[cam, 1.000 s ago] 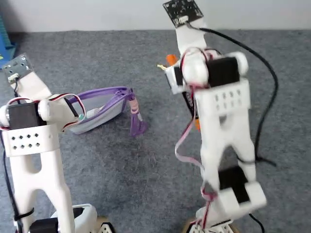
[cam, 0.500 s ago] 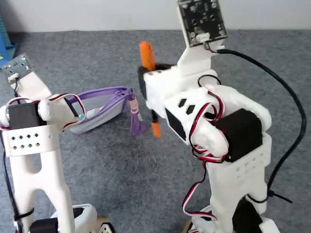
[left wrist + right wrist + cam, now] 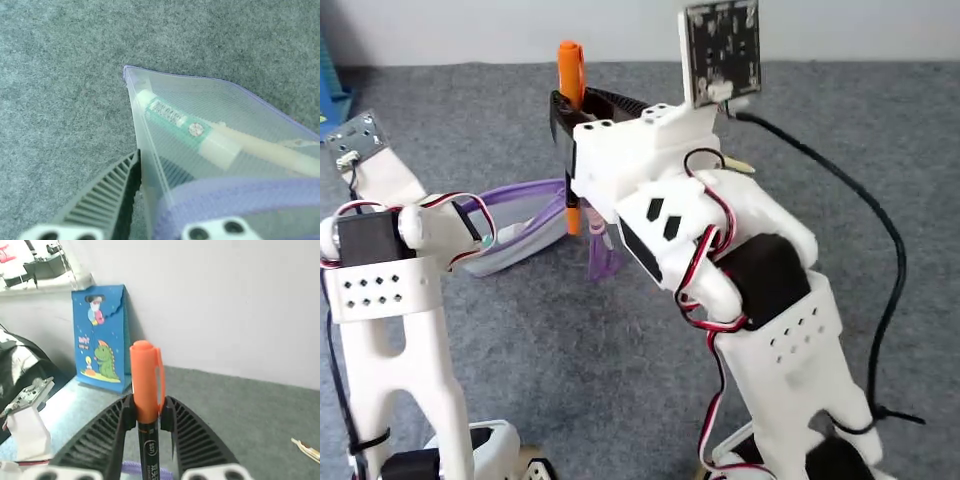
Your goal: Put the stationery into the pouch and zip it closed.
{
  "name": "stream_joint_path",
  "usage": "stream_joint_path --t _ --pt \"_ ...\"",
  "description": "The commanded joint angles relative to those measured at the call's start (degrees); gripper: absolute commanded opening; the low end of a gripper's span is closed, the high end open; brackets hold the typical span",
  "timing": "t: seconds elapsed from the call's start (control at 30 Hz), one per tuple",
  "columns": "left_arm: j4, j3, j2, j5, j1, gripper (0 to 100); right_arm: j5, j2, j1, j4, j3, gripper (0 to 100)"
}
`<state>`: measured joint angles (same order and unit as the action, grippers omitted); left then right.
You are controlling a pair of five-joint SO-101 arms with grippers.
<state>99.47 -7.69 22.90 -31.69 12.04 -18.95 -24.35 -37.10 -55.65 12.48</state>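
Gripping the pouch [image 3: 215,165] rim, the left hand [image 3: 150,192] props it open for the orange marker [image 3: 146,375] clamped upright in the right hand [image 3: 147,412].

1. In the high view, the pouch [image 3: 525,222] lay on the worktop [image 3: 460,110] left of centre, with its zip tassel [image 3: 603,255] at its right end.
2. The left pincer [image 3: 150,200] was clamped on the pouch's edge, and a pen [image 3: 200,131] lay inside the pouch.
3. The right pincer [image 3: 570,120] stood at upper centre, gripping a marker [image 3: 570,65] upright. The marker's lower end overlapped the pouch's right end in the frame.
4. A thin item [image 3: 738,165] lay on the worktop to the right of that pincer.
5. In the right wrist view, a gift bag [image 3: 102,337] stood against the wall [image 3: 225,300] in the upper left of the frame.
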Motion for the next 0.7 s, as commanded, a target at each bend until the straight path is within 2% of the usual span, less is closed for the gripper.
stream_joint_path --t 0.0,0.13,0.23,0.5,0.67 --pt "0.7 0.3 -2.0 -0.4 0.1 1 -0.6 -5.0 -1.4 13.0 -8.9 0.7" --pt "0.6 0.3 -2.0 -0.4 0.1 1 -0.4 -6.7 -3.1 26.9 -18.1 0.7" --pt "0.6 0.3 -2.0 -0.4 0.1 1 -0.4 -6.5 -4.5 32.9 -22.2 0.7" --pt "0.6 0.3 -2.0 -0.4 0.1 1 -0.3 -6.9 -7.3 43.0 -37.7 0.8" --pt "0.5 0.3 -2.1 -0.4 0.1 1 -3.2 -8.6 -8.9 43.1 -41.6 0.9"
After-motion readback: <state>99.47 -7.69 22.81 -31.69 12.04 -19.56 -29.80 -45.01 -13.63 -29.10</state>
